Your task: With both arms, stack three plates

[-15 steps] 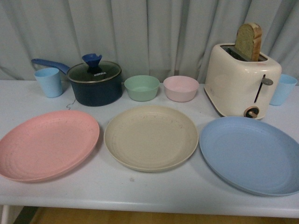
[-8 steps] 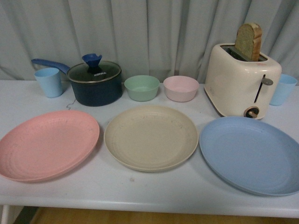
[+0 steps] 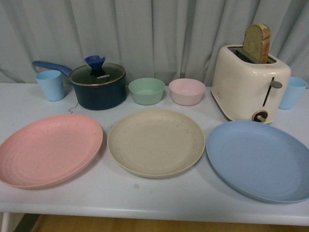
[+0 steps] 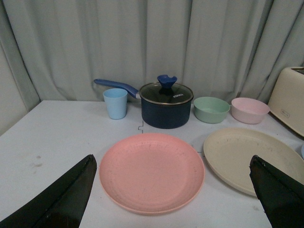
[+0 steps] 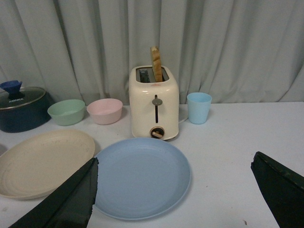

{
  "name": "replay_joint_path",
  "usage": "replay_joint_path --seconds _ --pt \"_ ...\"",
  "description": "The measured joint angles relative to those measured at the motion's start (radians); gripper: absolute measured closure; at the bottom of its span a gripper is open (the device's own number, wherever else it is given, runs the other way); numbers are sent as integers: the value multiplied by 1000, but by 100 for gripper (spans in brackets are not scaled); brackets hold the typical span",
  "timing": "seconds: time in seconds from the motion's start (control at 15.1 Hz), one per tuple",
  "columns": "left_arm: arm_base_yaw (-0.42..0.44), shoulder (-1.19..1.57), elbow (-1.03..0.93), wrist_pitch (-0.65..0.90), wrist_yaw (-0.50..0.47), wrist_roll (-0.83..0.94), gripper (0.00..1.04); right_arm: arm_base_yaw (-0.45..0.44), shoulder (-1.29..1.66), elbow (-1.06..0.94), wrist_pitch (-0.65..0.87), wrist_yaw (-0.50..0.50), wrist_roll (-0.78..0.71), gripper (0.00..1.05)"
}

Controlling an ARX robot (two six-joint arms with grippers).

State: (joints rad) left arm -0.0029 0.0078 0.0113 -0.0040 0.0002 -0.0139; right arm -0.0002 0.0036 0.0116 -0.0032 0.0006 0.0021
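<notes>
Three plates lie side by side in a row on the white table: the pink plate [image 3: 48, 150] at left, the beige plate [image 3: 156, 142] in the middle, the light blue plate [image 3: 260, 159] at right. Neither arm shows in the front view. In the left wrist view my left gripper [image 4: 173, 199] is open and empty, held back from the pink plate [image 4: 152, 172], with the beige plate [image 4: 251, 156] beside it. In the right wrist view my right gripper [image 5: 173, 199] is open and empty, held back from the light blue plate [image 5: 140, 176].
Behind the plates stand a light blue cup [image 3: 50, 85], a dark blue lidded saucepan [image 3: 98, 87], a green bowl [image 3: 147, 91], a pink bowl [image 3: 187, 91], a cream toaster [image 3: 250, 89] with bread in it, and another blue cup [image 3: 292, 92]. A curtain hangs behind.
</notes>
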Motion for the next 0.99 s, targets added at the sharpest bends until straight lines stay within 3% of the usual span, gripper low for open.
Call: replay_joint_path --seconds 0.99 --pt "0 0 0 0 0 0 7 0 0 0 0 0 0 6"
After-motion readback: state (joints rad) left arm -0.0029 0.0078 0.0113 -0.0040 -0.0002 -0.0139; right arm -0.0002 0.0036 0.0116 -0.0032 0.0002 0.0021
